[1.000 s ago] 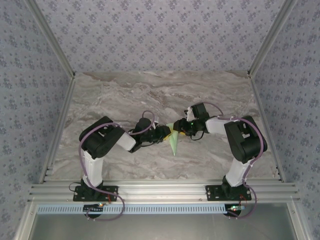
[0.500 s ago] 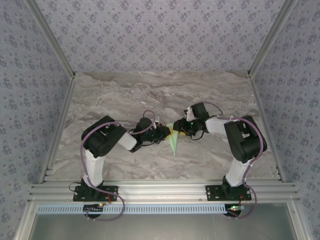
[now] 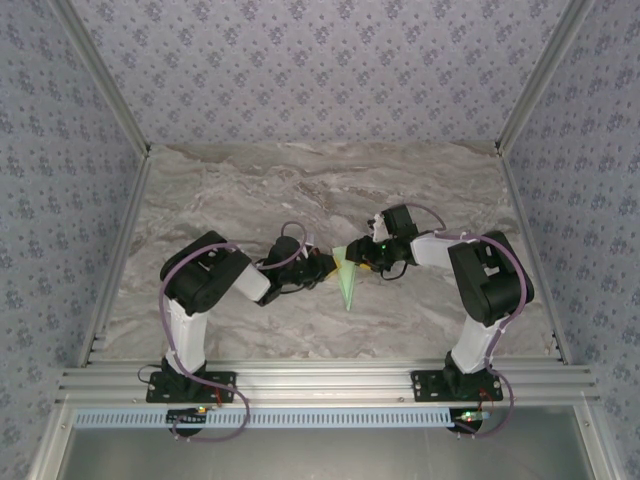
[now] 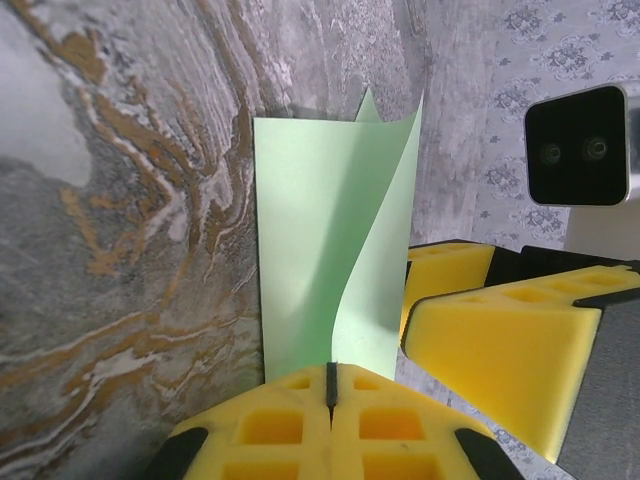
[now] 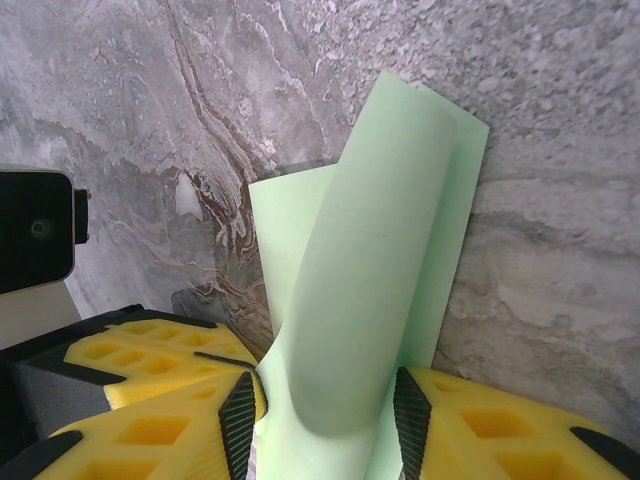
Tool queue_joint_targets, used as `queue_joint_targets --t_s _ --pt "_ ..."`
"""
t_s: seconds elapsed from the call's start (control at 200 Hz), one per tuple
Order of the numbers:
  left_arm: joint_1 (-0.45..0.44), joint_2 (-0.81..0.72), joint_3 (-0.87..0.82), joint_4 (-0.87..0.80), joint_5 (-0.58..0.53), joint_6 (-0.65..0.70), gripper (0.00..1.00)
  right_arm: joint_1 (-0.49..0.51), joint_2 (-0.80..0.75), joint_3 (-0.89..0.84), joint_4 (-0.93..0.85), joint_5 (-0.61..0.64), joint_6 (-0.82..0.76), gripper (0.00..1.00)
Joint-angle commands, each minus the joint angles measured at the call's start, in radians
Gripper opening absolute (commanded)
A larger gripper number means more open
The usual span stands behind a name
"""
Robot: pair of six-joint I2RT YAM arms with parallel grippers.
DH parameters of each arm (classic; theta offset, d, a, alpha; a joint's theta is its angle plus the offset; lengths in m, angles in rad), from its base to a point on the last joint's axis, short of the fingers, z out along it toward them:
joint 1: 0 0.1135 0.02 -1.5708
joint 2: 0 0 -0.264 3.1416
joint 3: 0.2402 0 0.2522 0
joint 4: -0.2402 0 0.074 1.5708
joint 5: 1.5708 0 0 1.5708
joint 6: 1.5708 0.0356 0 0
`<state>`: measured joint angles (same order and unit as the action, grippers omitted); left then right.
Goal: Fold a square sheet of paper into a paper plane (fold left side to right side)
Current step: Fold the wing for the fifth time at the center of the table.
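Square sheet of paper (image 3: 346, 279): lies on the marble surface (image 3: 250, 190), already narrowed. Its pointed end is toward the surface's near edge and its wider end is away. One layer is flat on the surface; a second layer stands up off it in a loose curl.

Left of the sheet: left jaws, clenched. In the left wrist view the curled flap (image 4: 385, 210) runs straight into the seam between the two yellow fingers (image 4: 280, 420), so the pinch is on the sheet's lifted edge.

Right of the sheet: right jaws, standing apart. The curl bulges up between the black pads (image 5: 238, 422). The paper looks close to both pads; whether they bear on it, cannot tell.

Step, by my reading: the left-side-to-right-side fold, partway. The flap is raised and rolling over. It is not laid down and no crease is pressed.

Next move calls for:
- The left jaws carry the pinched edge low, over toward the sheet's right edge, with the edges matched before any pressing.
- The lower layer must not slide, so something has to pin it.
- The right jaws sit in the flap's landing path; they need to clear out or help flatten the curl.
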<state>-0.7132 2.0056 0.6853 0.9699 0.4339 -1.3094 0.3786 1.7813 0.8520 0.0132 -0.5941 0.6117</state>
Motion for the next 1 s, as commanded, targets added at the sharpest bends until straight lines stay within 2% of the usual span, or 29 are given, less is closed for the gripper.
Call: queue_joint_targets --t_s 0.0,0.205,0.425,0.635,0.769,0.854,0.994 --pt "0.007 -0.019 0.0 0.01 -0.009 0.027 0.0 0.028 0.07 -0.018 -0.076 0.053 -0.029 0.45" --pt "0.008 0.004 -0.005 0.006 -0.006 0.027 0.0 0.026 0.065 -0.019 -0.058 0.031 -0.026 0.45" --pt "0.007 0.01 -0.021 -0.003 -0.025 0.027 0.0 -0.011 -0.027 -0.032 -0.035 0.001 -0.022 0.47" --pt "0.007 -0.001 -0.034 -0.012 -0.04 0.033 0.0 -0.029 -0.109 -0.042 -0.085 0.029 -0.046 0.47" --pt "0.008 -0.01 -0.04 -0.02 -0.043 0.039 0.0 -0.028 -0.144 -0.052 -0.072 0.029 -0.047 0.42" --pt "0.008 -0.017 -0.043 -0.026 -0.049 0.041 0.0 -0.027 -0.147 -0.055 -0.025 -0.004 -0.032 0.3" --pt "0.009 -0.037 -0.049 -0.06 -0.063 0.06 0.0 -0.015 -0.115 -0.022 -0.007 -0.02 -0.025 0.22"
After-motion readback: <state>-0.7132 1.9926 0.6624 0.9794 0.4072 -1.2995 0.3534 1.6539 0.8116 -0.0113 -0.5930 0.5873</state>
